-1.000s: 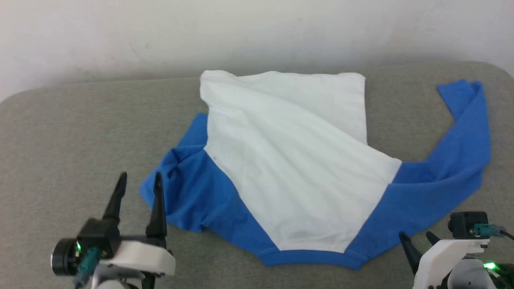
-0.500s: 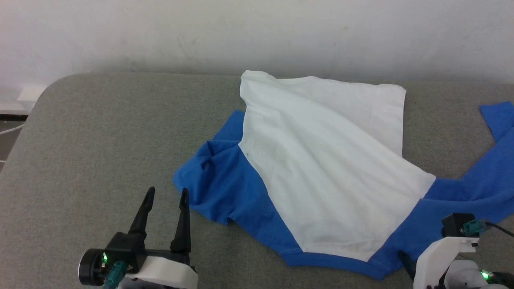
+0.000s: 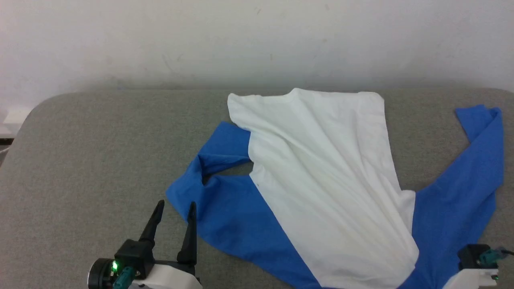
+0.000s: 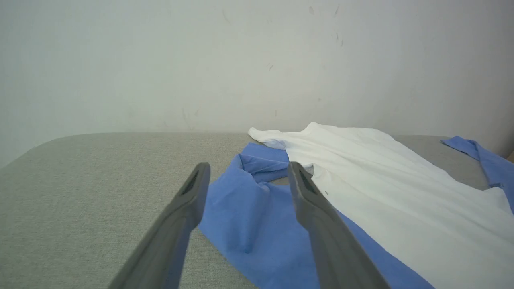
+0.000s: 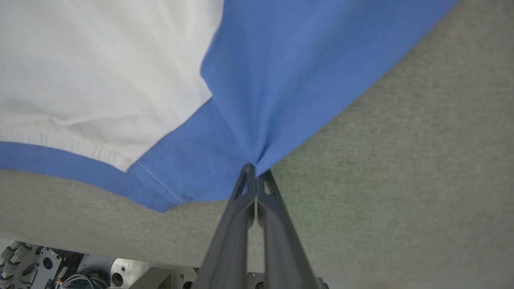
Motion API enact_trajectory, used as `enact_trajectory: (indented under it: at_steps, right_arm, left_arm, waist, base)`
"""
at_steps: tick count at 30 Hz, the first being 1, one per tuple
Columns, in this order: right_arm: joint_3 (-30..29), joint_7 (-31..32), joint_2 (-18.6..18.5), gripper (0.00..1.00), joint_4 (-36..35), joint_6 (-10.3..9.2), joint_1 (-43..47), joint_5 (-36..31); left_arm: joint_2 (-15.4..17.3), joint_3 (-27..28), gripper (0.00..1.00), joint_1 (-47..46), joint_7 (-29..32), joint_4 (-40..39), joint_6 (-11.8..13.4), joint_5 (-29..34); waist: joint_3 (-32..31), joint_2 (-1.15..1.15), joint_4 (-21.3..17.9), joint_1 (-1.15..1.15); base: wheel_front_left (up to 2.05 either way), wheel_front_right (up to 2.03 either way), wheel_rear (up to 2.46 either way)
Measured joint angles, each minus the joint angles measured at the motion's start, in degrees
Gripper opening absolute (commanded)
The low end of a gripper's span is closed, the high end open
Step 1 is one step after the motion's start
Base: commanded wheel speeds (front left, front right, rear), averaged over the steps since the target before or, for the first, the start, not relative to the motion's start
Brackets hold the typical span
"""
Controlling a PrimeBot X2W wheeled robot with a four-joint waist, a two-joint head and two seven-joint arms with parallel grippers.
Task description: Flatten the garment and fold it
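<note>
The garment (image 3: 325,176), white in the middle with bright blue sleeves and sides, lies rumpled across the grey padded table (image 3: 92,152). Its near part is drawn into long creases that run toward the lower right. My right gripper (image 5: 253,170) is shut on a pinch of the garment's blue fabric (image 5: 277,80) near the hem, and the cloth fans out from the fingertips. My left gripper (image 3: 174,209) stands open at the lower left, just off the blue left sleeve (image 3: 217,200), holding nothing. In the left wrist view the left gripper (image 4: 247,176) frames that sleeve's edge (image 4: 249,208).
A pale wall (image 3: 257,40) rises right behind the table's far edge. Bare grey padding spreads to the left of the garment. The table's left end (image 3: 24,120) is rounded. Below the table's near edge in the right wrist view sits the robot's base hardware (image 5: 48,269).
My right gripper has shut on the garment's blue fabric and pulled it toward me, stretching creases into the white panel. The head camera has shifted; the left gripper stays open.
</note>
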Motion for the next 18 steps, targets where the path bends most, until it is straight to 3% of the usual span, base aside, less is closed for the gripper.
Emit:
enact_trajectory:
  at_steps: [4,11,12,13,18]
  right_arm:
    - [-1.9,4.1,-0.8,0.0,-4.3,0.0,4.8,0.1]
    - [-2.3,8.3,1.1,0.0,-7.1,-0.01,9.0,1.7]
    - [-1.8,7.8,1.0,0.35,-7.3,-0.01,9.0,1.4]
    - [-1.7,6.6,0.7,1.0,-7.6,0.0,8.9,0.7]
    - [-1.5,0.5,0.5,1.0,-9.9,-0.02,4.5,0.7]
  left_arm:
    - [-0.9,0.0,1.0,0.8,0.0,0.9,-0.5,0.0]
    - [-1.6,0.1,1.0,0.7,0.0,2.7,-1.7,0.5]
    - [-1.6,0.1,1.0,0.7,0.0,3.2,-2.0,0.5]
    - [-1.7,0.1,1.0,0.7,0.0,3.6,-2.3,0.5]
    - [-0.9,0.1,1.0,-1.4,0.5,5.6,-4.2,0.3]
  waist:
    - [-1.2,0.0,-1.3,0.0]
    - [-1.7,0.0,-2.6,0.0]
    - [-1.6,0.0,-2.7,0.0]
    - [-1.5,0.0,-2.8,0.0]
    - [-0.8,0.0,-3.8,-0.01]
  base:
    - [0.0,0.0,0.0]
    - [0.0,0.0,0.0]
    - [0.0,0.0,0.0]
    - [0.0,0.0,0.0]
    - [0.0,0.0,0.0]
